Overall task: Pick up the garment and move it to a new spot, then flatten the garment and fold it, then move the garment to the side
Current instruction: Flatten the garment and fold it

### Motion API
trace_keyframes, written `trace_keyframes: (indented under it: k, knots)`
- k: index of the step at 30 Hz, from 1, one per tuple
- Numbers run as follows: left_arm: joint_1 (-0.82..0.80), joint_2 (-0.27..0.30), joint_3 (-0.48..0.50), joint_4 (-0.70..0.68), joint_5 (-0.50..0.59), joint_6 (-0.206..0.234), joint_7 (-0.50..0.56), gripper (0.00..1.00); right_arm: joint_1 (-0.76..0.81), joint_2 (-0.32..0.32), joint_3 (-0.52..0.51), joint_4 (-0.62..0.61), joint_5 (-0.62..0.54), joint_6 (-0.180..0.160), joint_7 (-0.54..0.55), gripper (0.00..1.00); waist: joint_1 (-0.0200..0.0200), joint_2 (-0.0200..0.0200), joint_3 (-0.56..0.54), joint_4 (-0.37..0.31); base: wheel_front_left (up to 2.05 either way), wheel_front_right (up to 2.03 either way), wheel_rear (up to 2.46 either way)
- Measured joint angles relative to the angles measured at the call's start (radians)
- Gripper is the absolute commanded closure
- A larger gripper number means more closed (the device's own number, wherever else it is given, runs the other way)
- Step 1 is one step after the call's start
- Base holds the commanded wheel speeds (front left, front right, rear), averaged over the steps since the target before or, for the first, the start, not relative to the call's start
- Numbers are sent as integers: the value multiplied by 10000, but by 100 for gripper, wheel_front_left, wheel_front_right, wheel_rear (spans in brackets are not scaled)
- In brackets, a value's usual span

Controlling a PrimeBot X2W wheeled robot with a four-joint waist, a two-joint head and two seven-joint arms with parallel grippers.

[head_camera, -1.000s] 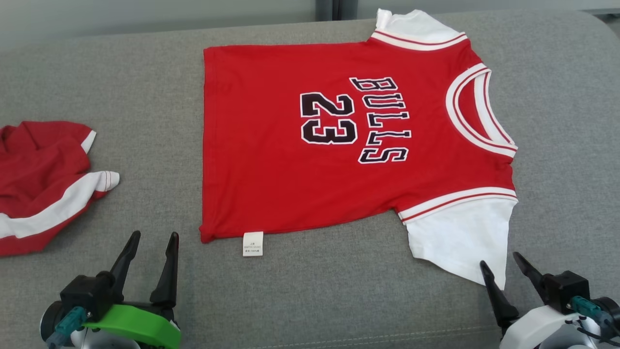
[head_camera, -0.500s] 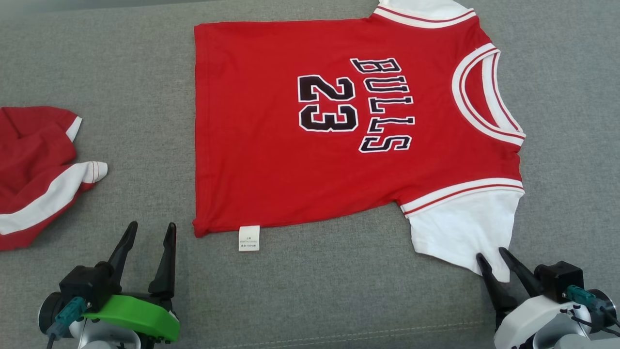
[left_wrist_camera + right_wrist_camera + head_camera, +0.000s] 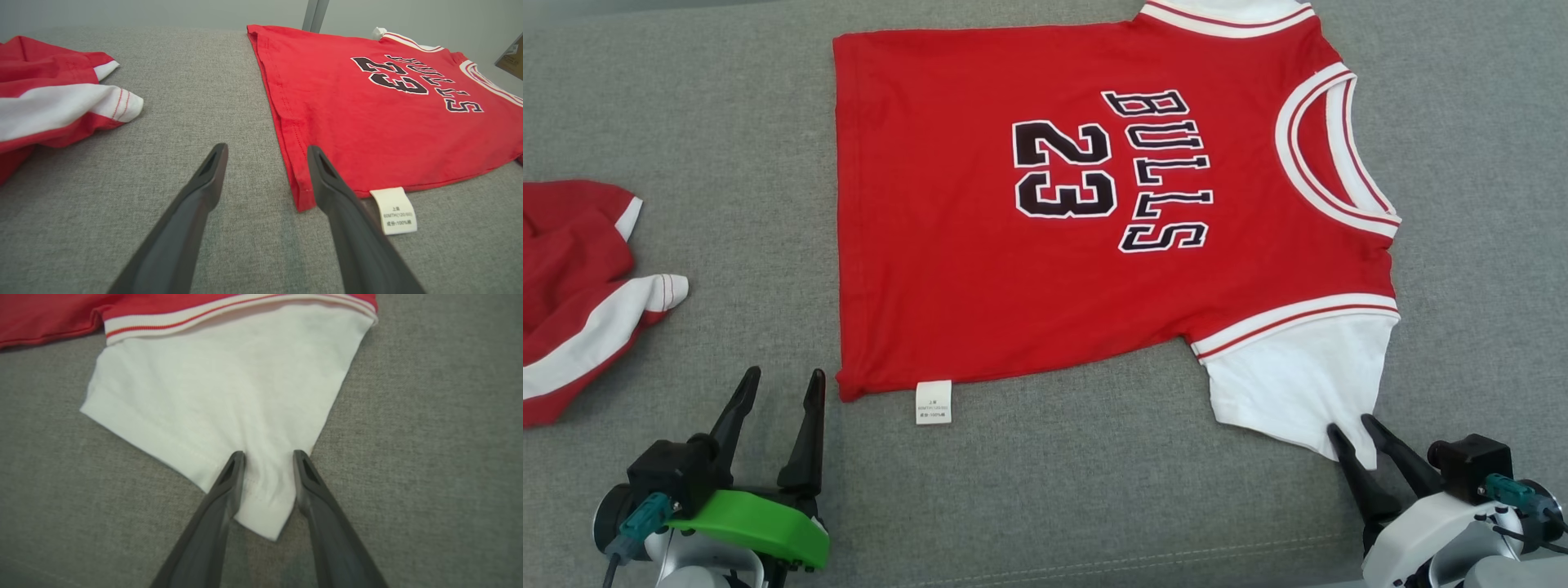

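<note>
Now flat on grey couch (image 3: pixel 686 122): red Bulls jersey (image 3: pixel 931 245), collar (image 3: pixel 1331 155) rightward, hem leftward. Nearest its white sleeve (image 3: pixel 220 388), right tool (image 3: pixel 1349 423), half-closed astride sleeve's corner; pinched or not, cannot tell. Beside hem corner (image 3: pixel 302 200), left tool (image 3: pixel 784 373) spread wide.

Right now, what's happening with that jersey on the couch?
The red Bulls 23 jersey with white sleeves lies flat on the grey fabric couch. The right gripper straddles the corner of the near white sleeve, jaws partly closed; a firm pinch isn't certain. The left gripper is open beside the hem corner, holding nothing.
</note>
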Motion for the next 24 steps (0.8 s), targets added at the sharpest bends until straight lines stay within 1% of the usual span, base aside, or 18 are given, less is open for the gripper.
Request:
trace_keyframes:
  k: [1,4,6,8,11,13,15,16,17,18,19,24]
  knots:
    - [-27,-2,-2,4,0,-33,0,0,0,-4,12,8,13,2,0,38,0,0,5,-3,0,0,0]
    - [-100,-2,0,44,0,-36,0,0,0,-54,67,13,13,86,2,39,0,0,24,-14,0,0,0]
    - [-100,-4,2,79,0,-38,0,0,1,-92,107,13,15,90,2,45,0,0,36,-24,0,0,0]
    - [-101,-4,6,94,0,-38,0,0,1,-123,127,13,15,92,2,46,0,0,40,-35,0,0,0]
    - [-103,-4,-36,228,2,-42,0,0,1,-221,203,13,27,167,8,51,0,0,55,-54,0,0,0]
    - [-104,-6,-96,290,2,-121,2,0,2,-295,284,15,27,176,13,53,0,0,63,-66,0,0,0]
    - [-105,-6,-165,364,2,-159,67,0,2,-339,322,19,27,199,15,60,0,0,71,-82,0,0,0]
    - [-106,-6,-219,443,0,-180,159,0,2,-347,330,21,29,207,40,67,0,0,74,-93,0,0,0]
    - [-106,-6,-270,525,0,-201,230,0,2,-355,339,29,31,207,61,69,0,0,76,-104,0,0,0]
    - [-106,-13,-301,600,-2,-203,272,0,3,-359,341,33,50,230,84,88,0,0,77,-114,0,0,0]
    - [-106,-15,-316,637,-4,-207,353,0,4,-364,341,52,88,255,90,100,0,0,78,-125,0,0,0]
    - [-128,-23,-384,754,-23,-303,587,0,0,-339,364,73,174,263,125,100,0,0,87,-167,0,0,0]
